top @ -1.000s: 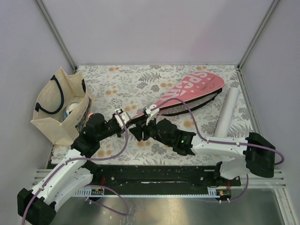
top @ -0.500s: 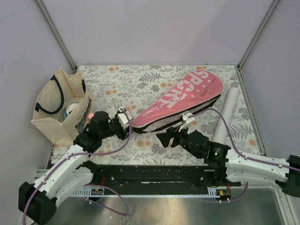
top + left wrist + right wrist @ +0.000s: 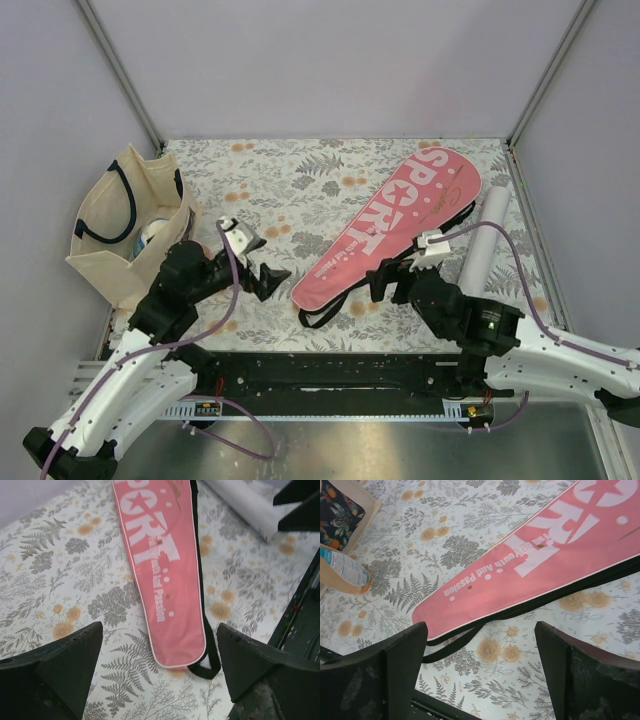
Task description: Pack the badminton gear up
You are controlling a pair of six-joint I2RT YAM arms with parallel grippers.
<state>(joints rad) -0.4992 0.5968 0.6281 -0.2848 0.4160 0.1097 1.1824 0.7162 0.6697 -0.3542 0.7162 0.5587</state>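
Note:
The pink cover point(image 3: 392, 222) lettered "SPORT" lies flat and slantwise on the flowered table, its wide end at the far right and its narrow end near the front. Its black strap point(image 3: 318, 318) loops out at the narrow end. The long white tube point(image 3: 482, 240) lies to the right of it. My left gripper point(image 3: 265, 278) hovers open to the left of the narrow end, holding nothing. My right gripper point(image 3: 385, 285) stands open just to the right of it, also holding nothing. The left wrist view shows the cover point(image 3: 160, 565), strap point(image 3: 207, 665) and tube point(image 3: 245, 502) beyond my left gripper point(image 3: 159, 645). The right wrist view shows the cover point(image 3: 545, 560) and strap point(image 3: 455, 647) beyond my right gripper point(image 3: 481, 640).
A beige tote bag point(image 3: 125, 225) with navy handles stands at the table's left edge, with small items inside; its corner point(image 3: 350, 510) shows in the right wrist view. A black rail point(image 3: 330, 375) runs along the near edge. Walls close in the back and sides.
Both grippers have opened and let go at the cover's narrow end, then drawn apart. The cover has swung and now lies flat, narrow end nearer the front. The right arm has moved right.

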